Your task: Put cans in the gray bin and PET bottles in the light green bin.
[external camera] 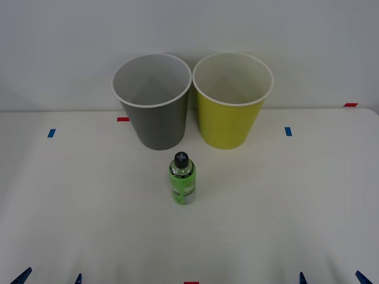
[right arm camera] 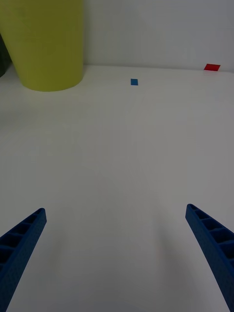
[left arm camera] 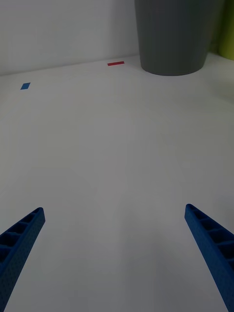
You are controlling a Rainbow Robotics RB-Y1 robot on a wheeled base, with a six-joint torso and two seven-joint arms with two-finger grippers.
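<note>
We see the bottle [external camera: 182, 178] standing upright on the white counter [external camera: 284, 201], centered, just near of the two bins and roughly in line with the gap between them. The gray bin [external camera: 155, 109] sits far left and the green bin [external camera: 232, 106] far right, side by side and almost touching, both open-topped and, as far as we can see, with nothing inside. That layout makes sense to us: targets at the back, item in front, within reach of either arm. The left pincer [external camera: 50, 277] is at the near left edge, the right pincer [external camera: 331, 277] at the near right edge, both low and well apart from the bottle. In each wrist view the blue fingers [right arm camera: 22, 239] are spread wide with bare counter between them, so both pincers are open and hold nothing; the left fingers [left arm camera: 22, 236] look the same. Blue and red tape marks [external camera: 288, 131] dot the counter near the bins, likely placement guides. We judge sorting not yet started: the bottle belongs in the green bin, so the right arm looks the more natural choice, being on that bin's side. The bottle is slim and upright, so a careless approach could tip it.
</note>
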